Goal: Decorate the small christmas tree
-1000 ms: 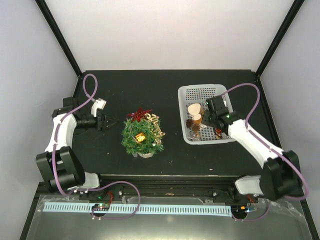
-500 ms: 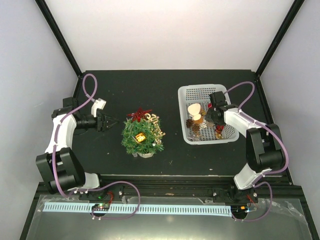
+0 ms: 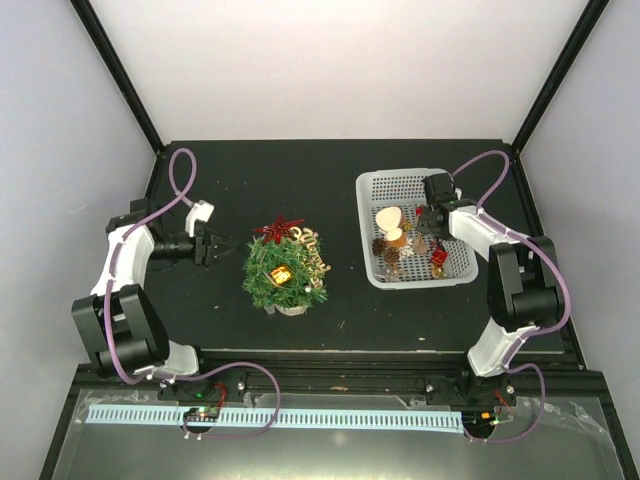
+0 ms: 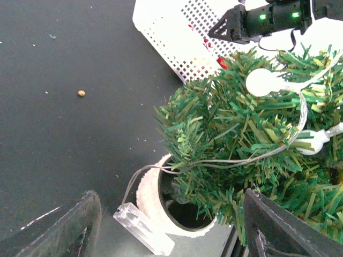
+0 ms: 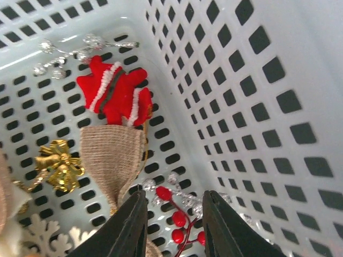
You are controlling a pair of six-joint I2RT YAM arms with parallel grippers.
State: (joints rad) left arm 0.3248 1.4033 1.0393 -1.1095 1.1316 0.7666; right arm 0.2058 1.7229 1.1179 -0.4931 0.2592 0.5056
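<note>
Beside L hand (image 3: pixel 228 243), small xmas tree (image 3: pixel 284 272)

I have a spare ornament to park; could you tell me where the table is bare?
Bare: the strip between the small christmas tree and the white basket, and behind the tree. Crowded: inside the basket, among the ornaments.

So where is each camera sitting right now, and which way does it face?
Top external: above and behind the bases, looking down on the table, small christmas tree and white basket; left arm and right arm show.
Left wrist: low beside the tree, facing it and the basket beyond; left gripper at bottom.
Right wrist: inside the basket, facing ornaments; right gripper at bottom.
Shared: all three show the basket.
</note>
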